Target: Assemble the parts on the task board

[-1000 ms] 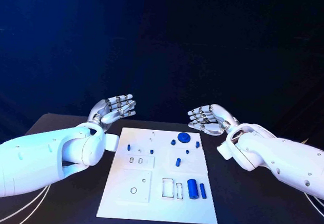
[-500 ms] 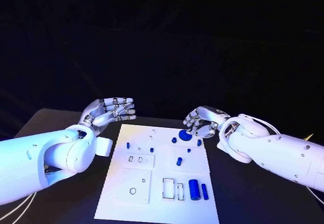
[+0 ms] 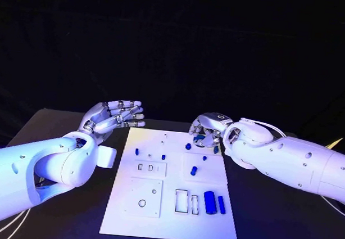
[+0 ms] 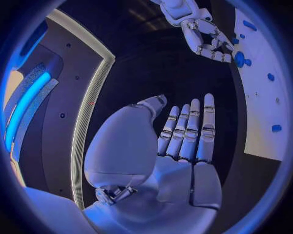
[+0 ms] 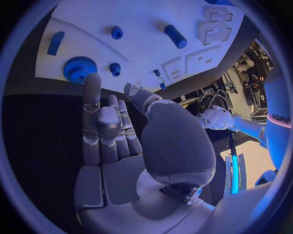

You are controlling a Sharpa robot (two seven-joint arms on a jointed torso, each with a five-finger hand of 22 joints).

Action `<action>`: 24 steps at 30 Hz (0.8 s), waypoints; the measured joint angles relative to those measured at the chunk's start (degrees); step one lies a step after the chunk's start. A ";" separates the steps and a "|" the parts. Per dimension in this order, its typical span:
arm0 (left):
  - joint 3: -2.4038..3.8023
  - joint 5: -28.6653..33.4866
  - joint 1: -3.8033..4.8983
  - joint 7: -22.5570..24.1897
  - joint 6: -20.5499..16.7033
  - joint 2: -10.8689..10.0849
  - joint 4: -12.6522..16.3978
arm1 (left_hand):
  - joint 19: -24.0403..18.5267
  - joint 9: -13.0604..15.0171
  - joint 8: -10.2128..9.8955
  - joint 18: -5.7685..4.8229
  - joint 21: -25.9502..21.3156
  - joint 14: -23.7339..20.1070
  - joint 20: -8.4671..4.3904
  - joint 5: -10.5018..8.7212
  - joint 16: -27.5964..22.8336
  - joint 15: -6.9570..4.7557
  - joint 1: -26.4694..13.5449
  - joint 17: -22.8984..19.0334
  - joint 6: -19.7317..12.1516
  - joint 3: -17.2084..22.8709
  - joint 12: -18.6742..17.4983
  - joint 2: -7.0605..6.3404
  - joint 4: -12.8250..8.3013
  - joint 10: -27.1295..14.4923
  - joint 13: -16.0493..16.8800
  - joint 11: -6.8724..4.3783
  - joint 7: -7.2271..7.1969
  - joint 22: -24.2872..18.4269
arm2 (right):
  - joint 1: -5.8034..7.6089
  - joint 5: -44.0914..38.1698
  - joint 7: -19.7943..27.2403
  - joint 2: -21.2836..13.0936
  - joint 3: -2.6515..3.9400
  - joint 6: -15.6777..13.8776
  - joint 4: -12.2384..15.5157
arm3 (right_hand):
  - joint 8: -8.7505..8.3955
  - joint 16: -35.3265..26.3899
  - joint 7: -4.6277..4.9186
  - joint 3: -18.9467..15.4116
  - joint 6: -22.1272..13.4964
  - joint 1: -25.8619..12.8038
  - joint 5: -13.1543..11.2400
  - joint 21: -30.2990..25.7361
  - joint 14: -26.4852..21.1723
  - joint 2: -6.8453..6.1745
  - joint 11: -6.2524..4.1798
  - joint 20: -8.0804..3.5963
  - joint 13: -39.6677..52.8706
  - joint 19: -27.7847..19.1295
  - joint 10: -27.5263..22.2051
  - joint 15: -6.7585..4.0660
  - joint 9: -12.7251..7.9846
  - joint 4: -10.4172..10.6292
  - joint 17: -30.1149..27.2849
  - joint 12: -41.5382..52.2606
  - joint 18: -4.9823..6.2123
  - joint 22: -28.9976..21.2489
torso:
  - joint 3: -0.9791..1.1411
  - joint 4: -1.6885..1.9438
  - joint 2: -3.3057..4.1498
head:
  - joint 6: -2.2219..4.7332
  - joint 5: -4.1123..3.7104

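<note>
The white task board (image 3: 174, 193) lies flat mid-desk (image 3: 285, 220), its long axis running away from the robot; a blue gear (image 5: 79, 68) sits near its far edge, and a blue cylinder (image 3: 210, 202) lies along that same axis near the right edge; the right hand (image 3: 208, 129) hovers over the far right corner, fingers (image 5: 92, 105) apart, holding nothing; the left hand (image 3: 112, 117) hangs off the board's far left corner, fingers spread and empty, over bare desk.
</note>
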 measured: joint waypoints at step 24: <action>0.15 -0.02 1.02 -0.19 0.06 -1.04 1.46 | 0.30 0.00 0.00 -0.01 0.00 0.39 -0.29 0.00 0.00 -0.01 0.00 0.19 0.00 0.00 0.00 0.00 0.00 0.00 0.00 0.00 0.00 0.04 | -0.06 -5.15 -4.24 2.07 0.00 3.51 -1.71 | -0.66 12.87 0.00 1.20 -0.01 0.97 0.00 23.35 0.01 -0.99 0.19 1.05 0.39 3.93 -1.24 0.00 1.68 1.20 11.46 0.00 -2.95 25.12 | -0.56 1.46 1.84 | 0.04 -1.13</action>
